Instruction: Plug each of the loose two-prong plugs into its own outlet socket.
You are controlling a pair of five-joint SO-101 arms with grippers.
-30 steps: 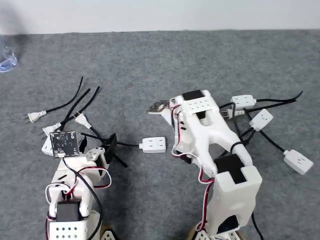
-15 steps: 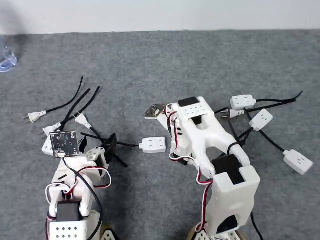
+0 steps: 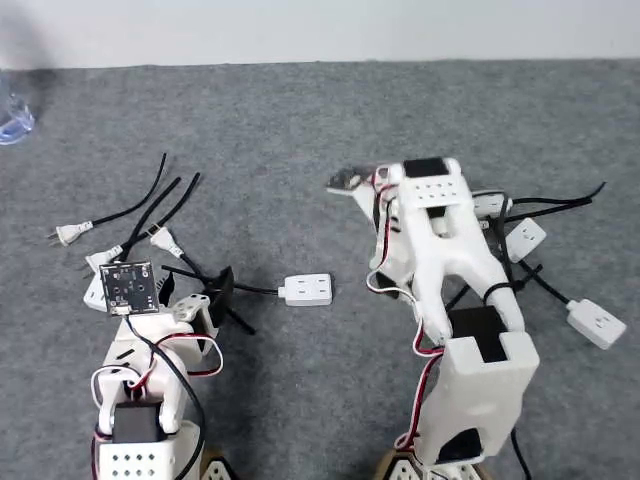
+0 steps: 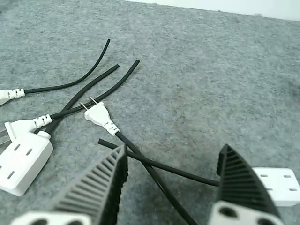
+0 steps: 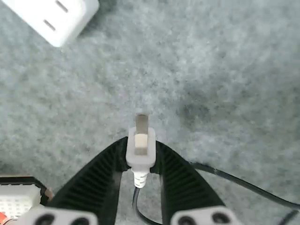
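Right wrist view: right gripper (image 5: 140,157) pinches white plug (image 5: 140,146) by its moulded body, prongs (image 5: 141,123) forward, over the right-side mat (image 5: 225,70) near a socket block (image 5: 56,18). Light, rigid; cord (image 5: 234,180) likely tugs. Empty left gripper (image 4: 172,157) gapes.

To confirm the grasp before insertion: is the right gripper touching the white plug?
Touching. In the right wrist view, the right gripper clamps the white plug: its black fingers press against both sides, with no gap.
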